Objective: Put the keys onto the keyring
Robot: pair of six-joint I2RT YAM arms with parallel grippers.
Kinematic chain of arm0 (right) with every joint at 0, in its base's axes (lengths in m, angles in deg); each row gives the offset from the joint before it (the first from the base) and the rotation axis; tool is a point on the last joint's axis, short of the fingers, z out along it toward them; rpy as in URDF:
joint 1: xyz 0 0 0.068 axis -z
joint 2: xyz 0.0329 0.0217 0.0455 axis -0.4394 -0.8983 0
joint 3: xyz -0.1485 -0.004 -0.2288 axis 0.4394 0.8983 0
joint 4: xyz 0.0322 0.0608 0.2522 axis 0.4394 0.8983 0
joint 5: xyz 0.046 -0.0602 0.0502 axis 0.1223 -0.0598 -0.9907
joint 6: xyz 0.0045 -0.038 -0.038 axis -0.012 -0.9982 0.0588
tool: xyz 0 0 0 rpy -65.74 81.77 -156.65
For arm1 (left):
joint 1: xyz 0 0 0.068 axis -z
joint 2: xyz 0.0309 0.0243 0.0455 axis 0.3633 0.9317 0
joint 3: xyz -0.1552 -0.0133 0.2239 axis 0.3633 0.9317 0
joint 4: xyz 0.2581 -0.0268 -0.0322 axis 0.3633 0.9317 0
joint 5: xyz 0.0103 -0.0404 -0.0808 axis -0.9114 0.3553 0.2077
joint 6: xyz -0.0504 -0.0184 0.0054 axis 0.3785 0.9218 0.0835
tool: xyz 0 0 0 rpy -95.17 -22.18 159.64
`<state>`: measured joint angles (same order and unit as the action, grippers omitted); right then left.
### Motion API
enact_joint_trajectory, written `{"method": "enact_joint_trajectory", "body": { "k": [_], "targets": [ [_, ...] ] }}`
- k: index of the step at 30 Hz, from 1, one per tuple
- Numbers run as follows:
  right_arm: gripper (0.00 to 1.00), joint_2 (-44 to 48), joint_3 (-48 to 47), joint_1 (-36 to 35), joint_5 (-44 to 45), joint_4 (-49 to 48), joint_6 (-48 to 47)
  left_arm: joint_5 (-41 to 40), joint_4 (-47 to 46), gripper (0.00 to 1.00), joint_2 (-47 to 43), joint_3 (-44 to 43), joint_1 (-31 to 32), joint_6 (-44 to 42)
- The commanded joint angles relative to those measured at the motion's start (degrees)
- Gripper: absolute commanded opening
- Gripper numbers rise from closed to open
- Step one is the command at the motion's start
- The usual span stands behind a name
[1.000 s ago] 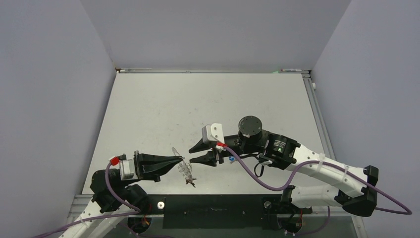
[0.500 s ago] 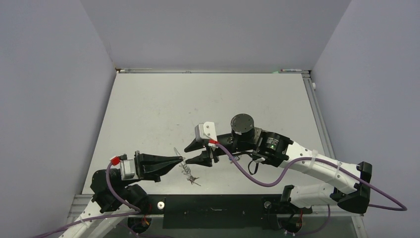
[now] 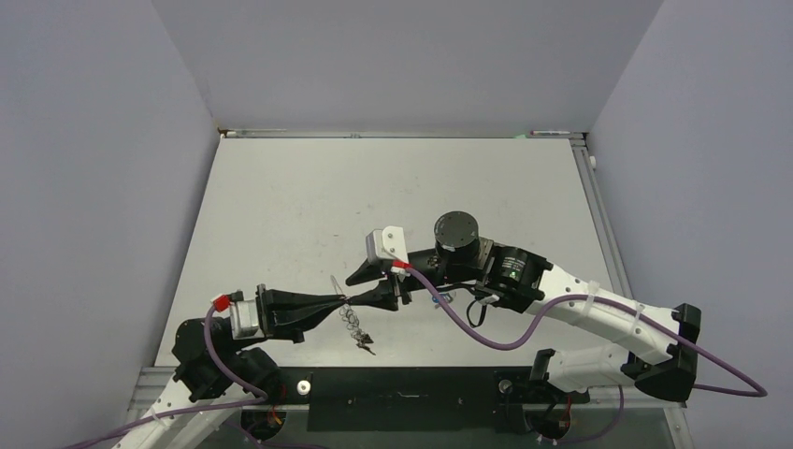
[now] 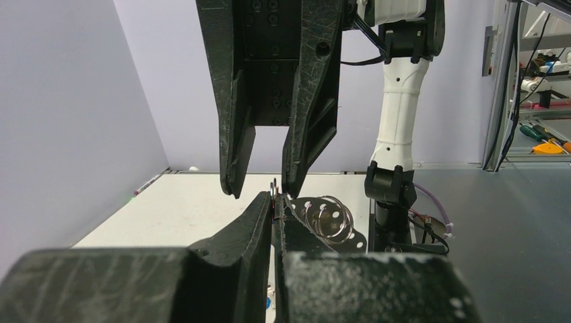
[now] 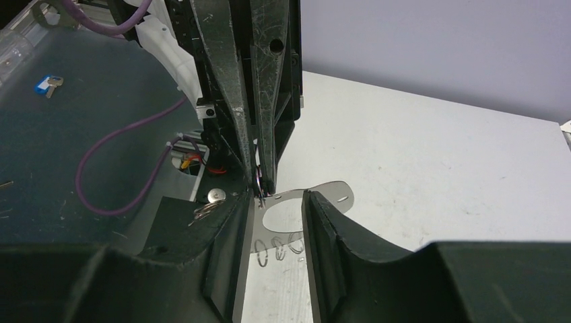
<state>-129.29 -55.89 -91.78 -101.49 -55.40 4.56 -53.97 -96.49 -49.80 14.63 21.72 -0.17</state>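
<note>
1. The left gripper [image 4: 275, 200] was pressed together on the rim of the keyring [image 4: 328, 219], holding it tilted above the table [image 3: 374, 187].
2. The right gripper [image 4: 262, 190] stood partly spread, straddling that pinched rim and gripping nothing.
3. The step in hand looked like lining up on a split ring. A small dark thing [image 3: 364, 346] dangling below was possibly a key.
4. The blue-tagged key [image 5: 46, 85] lay well apart on a dark surface, but the next move called for closing the right gripper on the held ring.
</note>
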Motion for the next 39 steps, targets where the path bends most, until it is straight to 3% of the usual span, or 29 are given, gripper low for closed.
{"method": "enact_joint_trajectory", "body": {
  "k": [1, 16, 24, 27, 31, 39],
  "targets": [
    [0.33, -1.0, -2.0, -0.4, -0.9, -2.0, -0.9, 0.2, -3.2, 0.0, 0.4, -1.2, -0.3, 0.3],
    [0.06, -2.6, -2.4, -0.7, -0.7, -1.3, -1.7, 0.9, -3.7, 0.0, -0.2, -0.9, -0.6, 0.6],
    [0.05, -2.0, -2.2, -1.1, 0.1, -1.4, -3.3, 1.2, -2.6, 0.0, -1.4, -0.7, -0.5, 0.0],
    [0.05, -1.2, -1.9, -1.4, 1.7, -1.0, -4.4, 1.6, -0.9, 0.1, -2.3, -1.0, -0.5, -1.3],
    [0.05, 0.7, -0.6, -2.1, 4.8, -1.8, -5.5, -0.4, 3.2, 0.37, -3.5, -1.8, -0.5, -4.0],
    [0.05, 3.1, 3.7, -6.2, 18.9, -2.9, -11.3, -3.9, 12.1, 0.64, -6.7, -3.6, -0.5, -8.4]
  ]
}}
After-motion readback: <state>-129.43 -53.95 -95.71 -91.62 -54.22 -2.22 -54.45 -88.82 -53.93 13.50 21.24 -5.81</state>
